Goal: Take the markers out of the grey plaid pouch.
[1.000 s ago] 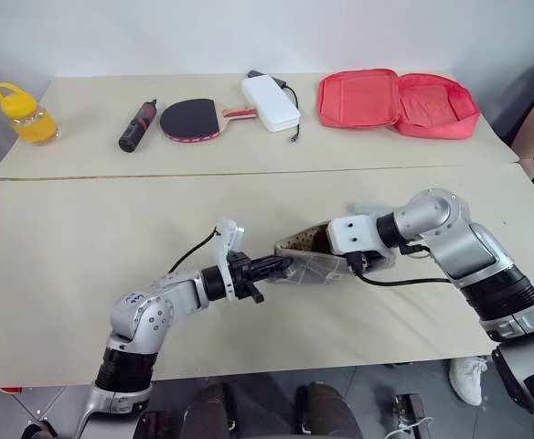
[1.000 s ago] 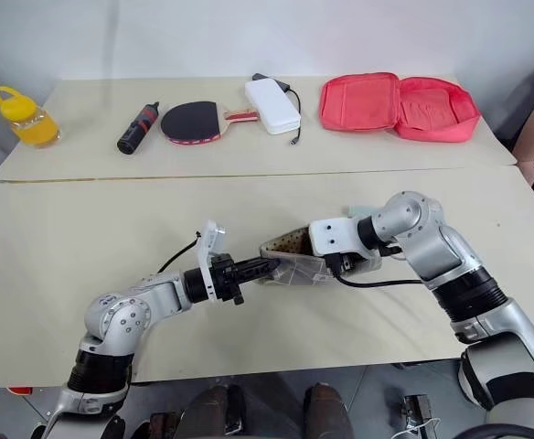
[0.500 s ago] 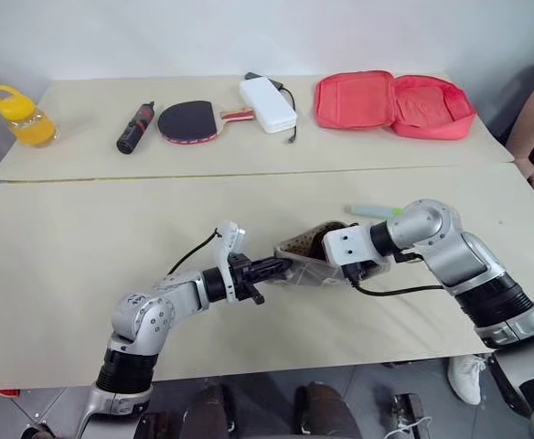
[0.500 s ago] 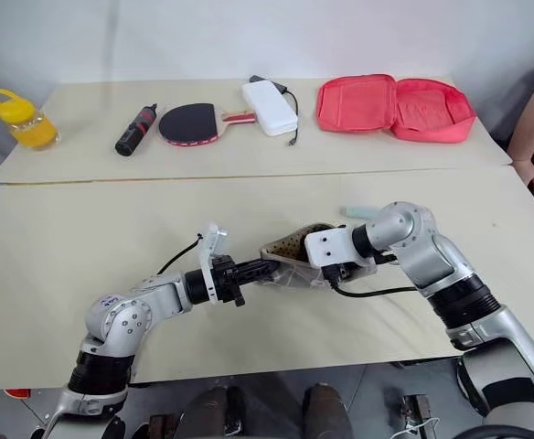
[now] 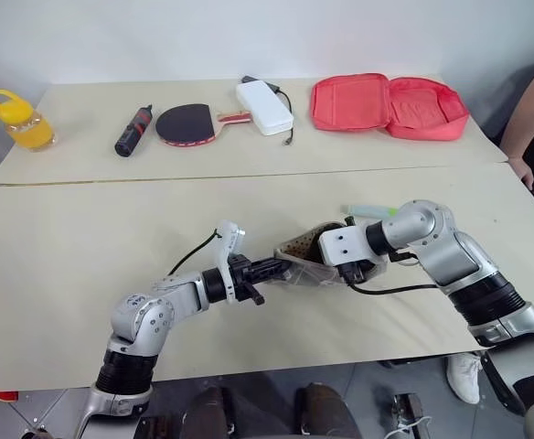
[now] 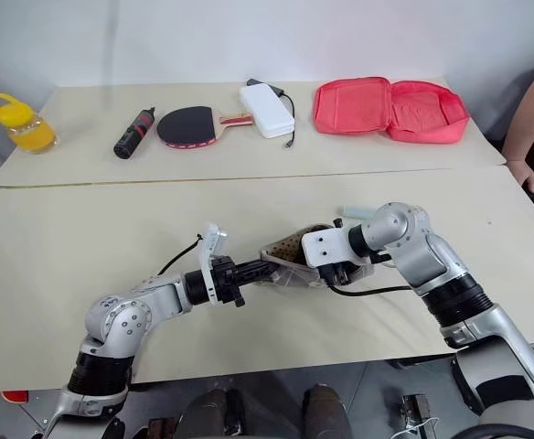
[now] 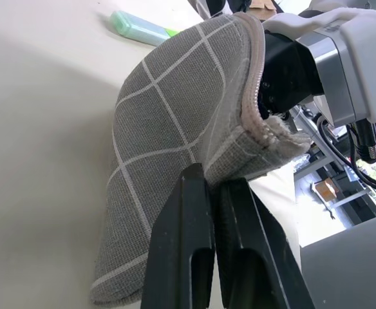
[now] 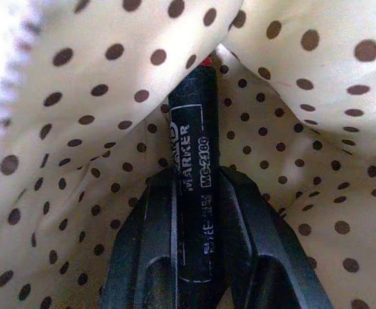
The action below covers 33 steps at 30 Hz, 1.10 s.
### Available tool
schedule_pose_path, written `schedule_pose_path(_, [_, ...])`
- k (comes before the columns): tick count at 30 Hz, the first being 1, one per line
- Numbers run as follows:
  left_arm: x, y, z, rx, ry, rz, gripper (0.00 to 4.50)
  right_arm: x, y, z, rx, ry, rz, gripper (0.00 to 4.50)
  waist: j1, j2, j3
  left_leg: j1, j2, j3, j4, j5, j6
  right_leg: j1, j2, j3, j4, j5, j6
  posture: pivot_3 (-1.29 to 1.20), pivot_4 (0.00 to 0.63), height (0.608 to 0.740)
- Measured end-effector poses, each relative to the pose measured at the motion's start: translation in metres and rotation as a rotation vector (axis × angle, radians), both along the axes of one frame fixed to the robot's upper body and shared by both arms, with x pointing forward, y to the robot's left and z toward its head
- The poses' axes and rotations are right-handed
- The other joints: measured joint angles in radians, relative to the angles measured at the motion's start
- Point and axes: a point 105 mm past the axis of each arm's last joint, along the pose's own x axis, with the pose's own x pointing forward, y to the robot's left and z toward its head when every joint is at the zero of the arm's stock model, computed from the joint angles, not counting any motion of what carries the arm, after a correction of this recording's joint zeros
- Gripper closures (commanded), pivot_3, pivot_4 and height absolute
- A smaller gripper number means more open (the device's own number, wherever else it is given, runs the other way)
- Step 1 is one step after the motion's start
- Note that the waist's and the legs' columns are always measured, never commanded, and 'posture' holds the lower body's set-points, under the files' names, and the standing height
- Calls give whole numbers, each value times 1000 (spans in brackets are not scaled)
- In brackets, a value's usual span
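1. Grey plaid pouch point(image 5: 305, 263): grey fabric, thin white grid lines, tan lining with brown dots. Standing on the front table near its middle, mouth gaping open, zip edge curled over.
2. Marker point(image 8: 194, 167): slim dark barrel, white "MARKER" lettering along it, a bit of red at the far tip. Sits inside the pouch, lengthwise, far end pushed into the fold of the dotted lining.
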Motion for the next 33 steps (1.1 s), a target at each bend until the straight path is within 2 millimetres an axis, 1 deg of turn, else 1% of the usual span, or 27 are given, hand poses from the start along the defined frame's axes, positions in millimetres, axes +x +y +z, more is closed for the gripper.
schedule_pose_path(2, [0,1,1,5,-6,-1,4500,-1,-1,2,31,30,-23,3951,1,0,0,0,0,0,-1,0,0,0,0,0,0,0,0,0,150,740])
schedule_pose_path(4, [-1,2,2,13,-19,-4,4500,-3,-2,10,92,61,-49,3951,3,0,0,-1,0,0,-1,0,0,-1,0,0,-1,0,0,0,150,740])
schedule_pose_path(10, [-9,2,8,16,-61,-33,4500,-12,-19,33,202,103,-110,3951,18,0,0,-2,-1,0,-3,-1,0,-3,0,0,-3,0,0,0,150,740])
schedule_pose_path(14, [-6,3,10,14,-86,-15,4500,-21,-17,43,278,146,-110,3951,19,0,0,-3,-1,0,-3,-1,0,-3,0,0,-4,0,0,0,150,740])
schedule_pose_path(16, [-5,3,12,12,-95,-10,4500,-26,-10,51,335,168,-92,3951,19,0,0,-3,0,0,-3,-1,0,-3,0,0,-4,0,0,0,150,740])
schedule_pose_path(20, [1,0,14,-4,-103,2,4500,-38,19,69,454,196,3,3951,19,0,0,-3,-1,0,-3,-1,0,-3,0,0,-4,0,0,0,150,740])
schedule_pose_path(23, [3,0,16,-2,-121,10,4500,-39,33,78,523,184,39,3951,20,0,0,-4,-1,0,-3,-1,0,-4,0,0,-4,0,0,0,150,740])
schedule_pose_path(25, [4,1,18,5,-135,14,4500,-37,42,85,565,141,57,3951,20,0,0,-5,-1,1,-3,-1,0,-5,-1,0,-4,0,0,0,150,740])
schedule_pose_path(27, [6,4,18,29,-159,22,4500,-34,51,97,618,103,80,3951,19,0,0,-6,-1,1,-3,-1,0,-7,0,0,-3,0,0,0,150,740])
schedule_pose_path(28, [8,7,19,55,-185,30,4500,-31,54,108,668,85,86,3951,18,0,0,-7,-1,2,-3,-1,0,-9,0,0,-1,0,0,0,150,740])
schedule_pose_path(30, [14,15,24,104,-246,60,4500,-28,56,130,737,33,102,3951,18,0,0,-9,0,2,-3,0,0,-12,0,1,1,0,0,0,150,740])
schedule_pose_path(32, [24,32,34,159,-316,122,4500,-24,52,155,791,-43,107,3951,17,0,0,-11,0,2,-3,0,-1,-14,0,1,1,0,0,0,150,740])
schedule_pose_path(33, [32,47,41,186,-356,176,4500,-21,48,164,807,-83,101,3951,17,-1,0,-12,0,2,-3,0,-1,-15,0,0,1,0,0,0,150,740])
